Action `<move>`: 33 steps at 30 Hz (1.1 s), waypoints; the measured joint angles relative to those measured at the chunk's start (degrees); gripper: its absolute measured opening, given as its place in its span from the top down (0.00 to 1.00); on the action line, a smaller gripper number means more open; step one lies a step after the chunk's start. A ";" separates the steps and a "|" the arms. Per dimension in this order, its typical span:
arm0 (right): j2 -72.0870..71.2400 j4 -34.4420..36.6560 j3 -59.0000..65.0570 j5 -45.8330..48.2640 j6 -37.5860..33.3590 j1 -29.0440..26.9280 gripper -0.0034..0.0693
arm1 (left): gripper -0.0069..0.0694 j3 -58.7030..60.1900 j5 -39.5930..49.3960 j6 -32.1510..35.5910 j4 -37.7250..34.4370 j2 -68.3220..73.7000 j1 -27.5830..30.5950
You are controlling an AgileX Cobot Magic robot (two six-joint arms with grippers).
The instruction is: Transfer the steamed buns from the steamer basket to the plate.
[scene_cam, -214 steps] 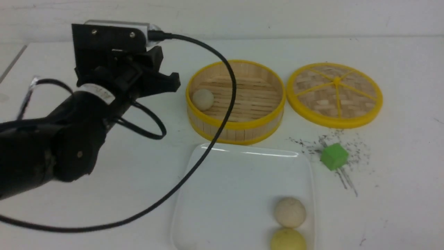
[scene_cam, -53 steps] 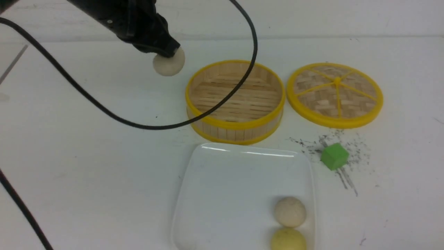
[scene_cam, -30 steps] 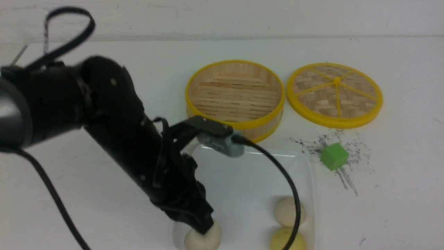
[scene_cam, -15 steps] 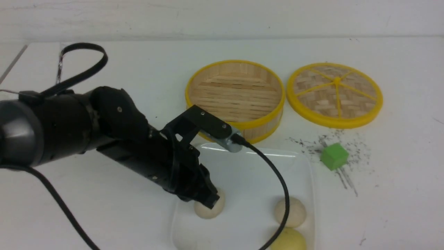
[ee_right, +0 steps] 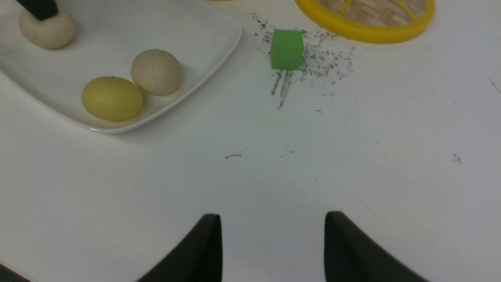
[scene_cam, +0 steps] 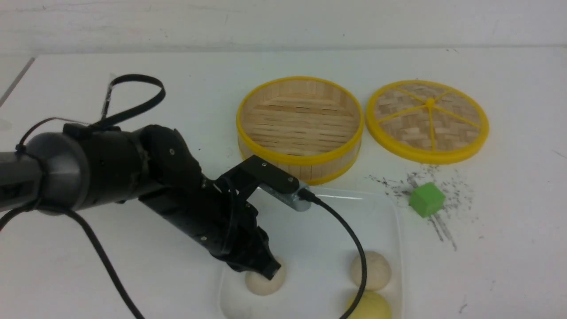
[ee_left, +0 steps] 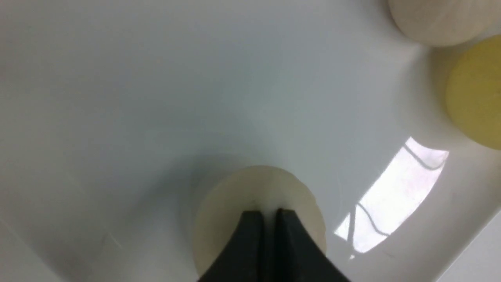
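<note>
Shifted nearer on the plate (scene_cam: 381, 230), the third bun (scene_cam: 264, 282) sits directly beneath the left gripper (scene_cam: 272, 271), whose narrow jaws pinch its top; the right gripper (ee_right: 273, 235) gapes.

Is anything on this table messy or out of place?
Yes: dark specks and streaks are scattered on the white table around the small green cube, near the flat woven disc with yellow spokes. They look like scuffs or crumbs; which, I cannot tell. Nothing else looks askew.

Pale yellow round bun (scene_cam: 371, 306): cut off by front view's lower edge. Off-white round bun (scene_cam: 261, 284): top covered by black fingers (ee_left: 248, 235).
</note>
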 joint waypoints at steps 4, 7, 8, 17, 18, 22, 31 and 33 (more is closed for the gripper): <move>0.00 0.14 0.00 0.00 0.00 0.00 0.45 | 0.73 -0.06 1.30 0.00 0.00 0.00 0.00; 0.00 0.14 0.00 0.00 0.00 0.00 0.45 | 0.53 -0.06 0.80 -0.23 0.00 -0.05 0.00; 0.00 0.14 0.00 0.00 0.00 0.00 0.45 | 0.42 -0.12 0.39 -0.71 0.00 -0.05 0.00; 0.00 0.27 0.00 0.00 0.00 0.00 0.45 | 0.05 -0.12 -1.12 -5.60 0.17 -0.05 0.00; 0.00 0.32 0.00 0.00 0.00 0.00 0.45 | 0.07 -0.12 -1.41 -5.60 0.22 -0.17 0.00; 0.00 0.33 0.00 -1.58 -0.53 0.00 0.45 | 0.17 -1.66 -5.24 -5.30 0.76 -2.58 0.00; 0.00 -2.52 0.11 -13.86 -1.16 0.00 0.45 | 0.31 -4.24 -26.66 -4.94 3.78 -17.53 0.00; 0.00 -4.09 0.11 -15.13 -1.16 0.00 0.45 | 0.31 -4.24 -29.35 -4.99 3.85 -20.51 0.00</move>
